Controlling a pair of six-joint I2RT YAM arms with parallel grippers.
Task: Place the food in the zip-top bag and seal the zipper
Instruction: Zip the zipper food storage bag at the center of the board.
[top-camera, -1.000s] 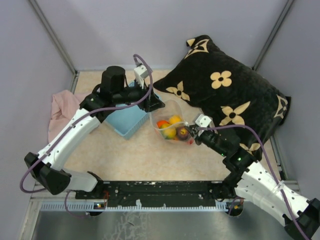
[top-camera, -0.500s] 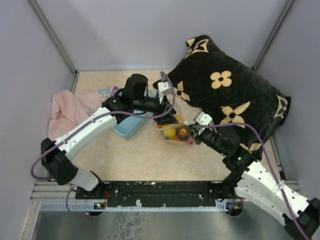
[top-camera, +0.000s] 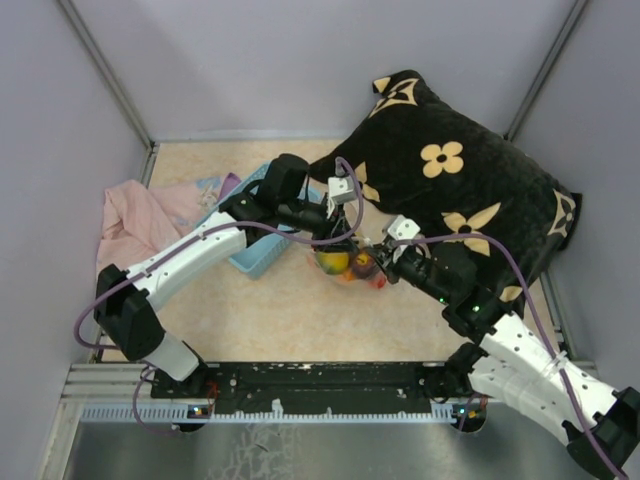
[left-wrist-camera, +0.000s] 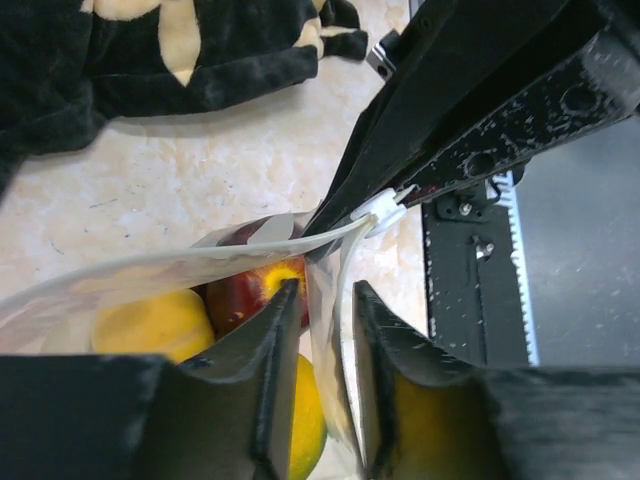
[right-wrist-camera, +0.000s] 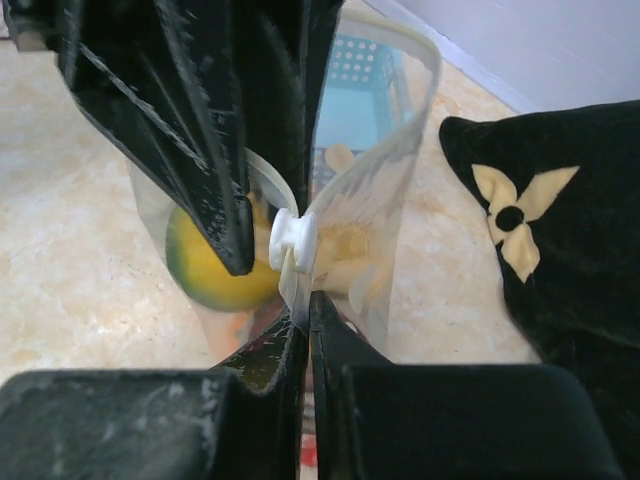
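Observation:
The clear dotted zip-top bag (top-camera: 346, 270) lies mid-table with the food in it: a yellow fruit (top-camera: 333, 262), a dark purple one (top-camera: 362, 265), and red and yellow ones (left-wrist-camera: 245, 292) in the left wrist view. My right gripper (right-wrist-camera: 308, 325) is shut on the bag's top edge just below the white zipper slider (right-wrist-camera: 293, 240). My left gripper (left-wrist-camera: 325, 290) straddles the same edge beside the slider (left-wrist-camera: 378, 208). Its jaws stand a little apart, with the film (left-wrist-camera: 330, 340) loose between them. Both grippers meet at the bag in the top view, left (top-camera: 343, 246) and right (top-camera: 378, 262).
A large black pillow (top-camera: 450, 190) with cream flowers lies right behind the bag. The light-blue basket (top-camera: 252, 255) sits under my left forearm. A pink cloth (top-camera: 135, 220) lies at the far left. Grey walls close the table on three sides.
My left arm has swung right from the basket to the bag and set its fingers around the top edge. The bag's mouth has narrowed. My right gripper has kept its hold.

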